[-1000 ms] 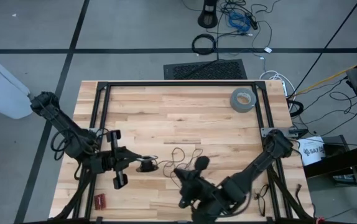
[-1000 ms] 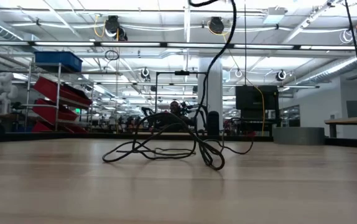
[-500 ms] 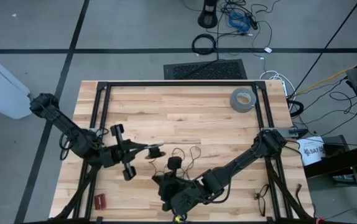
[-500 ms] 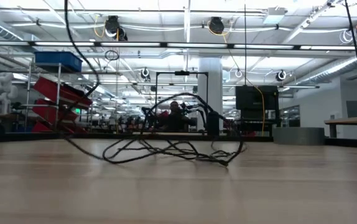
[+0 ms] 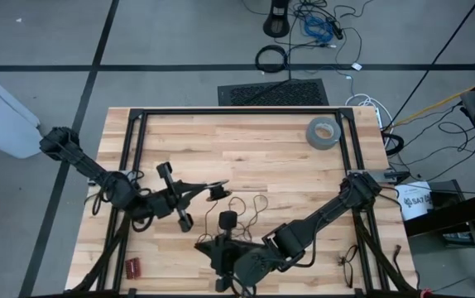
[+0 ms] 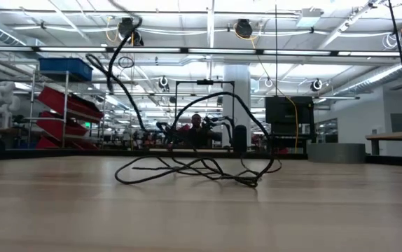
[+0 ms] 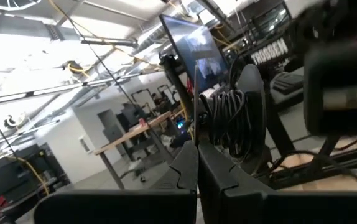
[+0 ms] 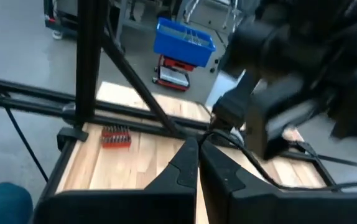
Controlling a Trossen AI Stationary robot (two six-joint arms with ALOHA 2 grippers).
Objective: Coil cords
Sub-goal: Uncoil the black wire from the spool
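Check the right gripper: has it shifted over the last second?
Yes. In the high view the right gripper has swung leftward across the table, farther from the grey tape roll and closer to the left gripper.

Closed left end effector point(image 7: 197, 163) pinches rim of cord point(image 7: 195, 93) spool

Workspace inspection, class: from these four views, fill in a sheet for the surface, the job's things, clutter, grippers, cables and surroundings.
Surface: wooden table inside a black frame.
Job's things: thin black cord lies in loose, tangled loops mid-table, not yet coiled.
Clutter: grey tape roll at the far right corner; small red item at the near left edge.
Grippers: left gripper and right gripper both over the tangle, jaws shut; the left one pinches the rim of a cord spool.
Cables: loose cables and a black cable ring on the floor beyond the table.
Surroundings: workshop hall with shelving and blue bins.
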